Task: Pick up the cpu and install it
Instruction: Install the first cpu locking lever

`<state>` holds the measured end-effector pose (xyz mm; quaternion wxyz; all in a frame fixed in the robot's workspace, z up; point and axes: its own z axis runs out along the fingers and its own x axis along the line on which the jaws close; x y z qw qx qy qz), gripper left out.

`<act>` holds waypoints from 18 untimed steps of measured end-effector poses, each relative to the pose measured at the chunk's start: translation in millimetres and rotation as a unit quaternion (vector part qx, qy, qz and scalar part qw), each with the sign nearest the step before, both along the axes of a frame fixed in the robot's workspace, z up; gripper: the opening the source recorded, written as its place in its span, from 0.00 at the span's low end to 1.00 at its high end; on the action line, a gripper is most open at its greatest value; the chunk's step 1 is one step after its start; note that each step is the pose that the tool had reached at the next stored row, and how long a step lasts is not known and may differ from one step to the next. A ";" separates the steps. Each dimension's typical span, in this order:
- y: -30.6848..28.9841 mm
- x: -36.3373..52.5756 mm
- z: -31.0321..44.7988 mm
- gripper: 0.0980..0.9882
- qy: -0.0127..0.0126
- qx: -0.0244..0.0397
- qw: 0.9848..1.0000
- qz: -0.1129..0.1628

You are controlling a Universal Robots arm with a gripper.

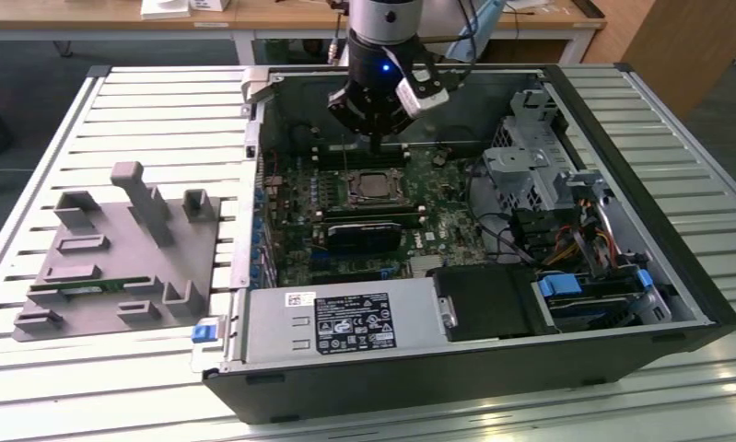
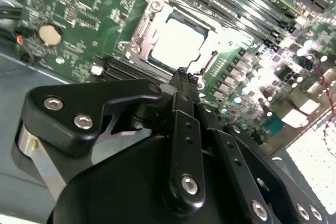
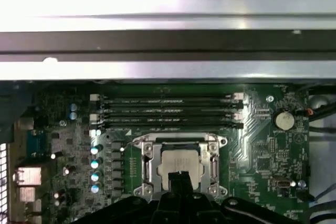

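Above the socketed cpu [image 3: 181,163], the gripper [image 3: 180,178] hangs closed, empty.

gripper [image 2: 181,80] is all matte black linkages with shiny silver screw heads; arm [image 1: 386,18] looks silver-grey; tiny blue light glowing on the wrist

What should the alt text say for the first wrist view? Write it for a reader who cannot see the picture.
The cpu, a square silver chip, sits in its metal socket frame on a green motherboard, with the tip of the robot's black hand just over the chip's near edge. Beyond the socket run long memory slots and the computer case's metal wall.
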<state>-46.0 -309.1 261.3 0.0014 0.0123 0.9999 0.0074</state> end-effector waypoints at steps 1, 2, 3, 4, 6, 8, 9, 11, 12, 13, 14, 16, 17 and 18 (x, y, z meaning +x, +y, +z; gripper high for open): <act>0.0 -3.6 -0.1 0.01 0.000 0.000 1.000 0.000; 0.0 -7.5 -0.3 0.01 0.000 0.000 1.000 0.000; 0.0 -11.4 -0.5 0.01 0.000 0.000 1.000 0.000; 0.0 -16.1 -0.8 0.01 0.000 0.000 1.000 0.000; 0.1 -21.8 -1.1 0.01 0.000 0.000 1.000 0.000; 0.1 -26.2 -1.5 0.01 0.000 0.000 1.000 0.000; 0.1 -28.5 -1.7 0.01 0.000 0.000 1.000 0.000; 0.0 -32.9 -2.1 0.01 0.000 0.000 1.000 0.000; 0.1 -35.2 -2.4 0.01 0.000 0.000 1.000 0.000; 0.1 -37.4 -2.8 0.01 0.000 0.000 1.000 0.000; 0.1 -39.4 -3.2 0.01 0.000 0.000 1.000 0.000; 0.9 -42.1 -3.6 0.01 0.000 0.000 1.000 0.000; 1.5 -43.1 -3.6 0.01 0.000 0.000 1.000 0.000; 2.2 -44.5 -3.8 0.01 0.000 0.000 1.000 0.000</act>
